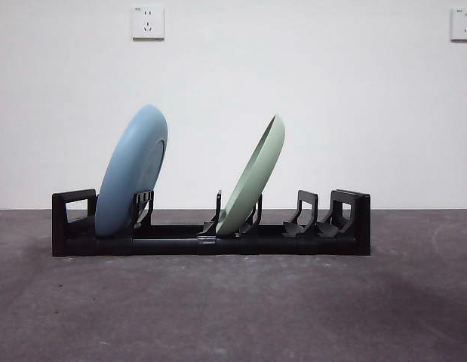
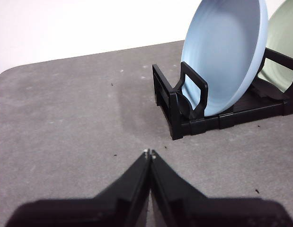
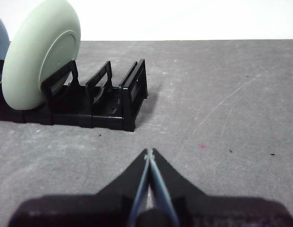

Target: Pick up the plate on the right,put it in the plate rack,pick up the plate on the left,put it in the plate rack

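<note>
The long black plate rack [image 1: 210,240] stands across the table. A light blue plate [image 1: 133,170] leans in its left slots and a pale green plate [image 1: 253,177] leans in the middle slots. Both tilt to the right. The left wrist view shows the blue plate [image 2: 225,54] in the rack's end [image 2: 184,111], with my left gripper [image 2: 149,152] shut and empty above bare table, well apart from the rack. My right gripper [image 3: 149,152] is also shut and empty, hanging short of the rack's other end [image 3: 132,94], beyond which stands the green plate [image 3: 39,56]. No arm appears in the front view.
Grey table [image 1: 233,309] stretches in front of the rack and to both sides. A white wall with two sockets [image 1: 147,22] rises behind. The rack's right-hand slots [image 1: 308,215] hold nothing.
</note>
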